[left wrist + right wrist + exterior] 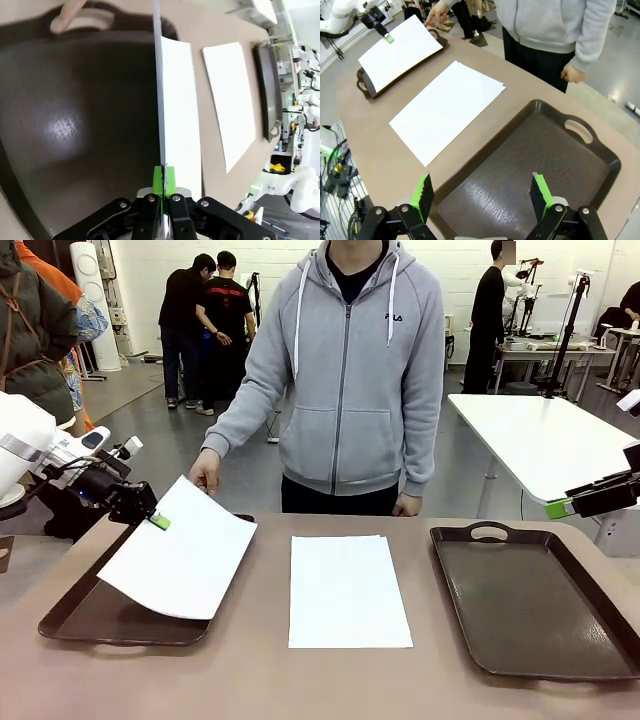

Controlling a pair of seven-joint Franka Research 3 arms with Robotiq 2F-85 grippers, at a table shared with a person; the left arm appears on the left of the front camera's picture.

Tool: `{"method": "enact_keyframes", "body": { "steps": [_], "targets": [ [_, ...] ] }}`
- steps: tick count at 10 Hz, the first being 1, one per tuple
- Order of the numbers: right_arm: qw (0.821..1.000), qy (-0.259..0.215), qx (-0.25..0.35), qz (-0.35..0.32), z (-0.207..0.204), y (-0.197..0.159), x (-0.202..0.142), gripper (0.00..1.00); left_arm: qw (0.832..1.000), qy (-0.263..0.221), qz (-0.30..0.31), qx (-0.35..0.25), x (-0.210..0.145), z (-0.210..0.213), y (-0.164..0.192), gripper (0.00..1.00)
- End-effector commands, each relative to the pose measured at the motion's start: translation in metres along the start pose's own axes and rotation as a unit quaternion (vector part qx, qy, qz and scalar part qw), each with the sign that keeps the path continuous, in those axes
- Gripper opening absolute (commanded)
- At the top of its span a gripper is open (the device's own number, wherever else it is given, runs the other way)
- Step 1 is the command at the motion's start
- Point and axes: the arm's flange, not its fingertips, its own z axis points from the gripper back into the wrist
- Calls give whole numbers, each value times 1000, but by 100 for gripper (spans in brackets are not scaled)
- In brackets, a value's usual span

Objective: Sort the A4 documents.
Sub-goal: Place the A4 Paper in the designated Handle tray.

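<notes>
The left hand (158,521), pinching one A4 sheet (185,555) by its edge, holds it slanted over the left tray (80,615), apparently to lay it flat there, with the pile (348,590) on the desk (250,680) at its three o'clock and the right hand (481,185) spread above the right tray (560,165).

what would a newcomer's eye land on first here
Most striking is the white sheet held tilted above the left tray, pinched at its edge by the shut left gripper, with the person's hand near its far corner. Next, a small stack of white sheets lies flat on the table between the trays. The right gripper hovers open over the right tray.
</notes>
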Motion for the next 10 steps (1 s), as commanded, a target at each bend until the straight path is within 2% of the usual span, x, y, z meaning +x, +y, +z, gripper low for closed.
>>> {"method": "enact_keyframes", "body": {
  "steps": [1,7,10],
  "targets": [
    [1000,-11,10,5,-4,-3,-2,100,998,54,38,4,-3,-6,8,1],
    [1000,-11,10,5,-4,-3,-2,100,997,5,39,63,-12,2,27,1],
    [1000,-11,10,5,-4,-3,-2,100,996,-23,42,69,-11,1,27,1]
  ]
}}
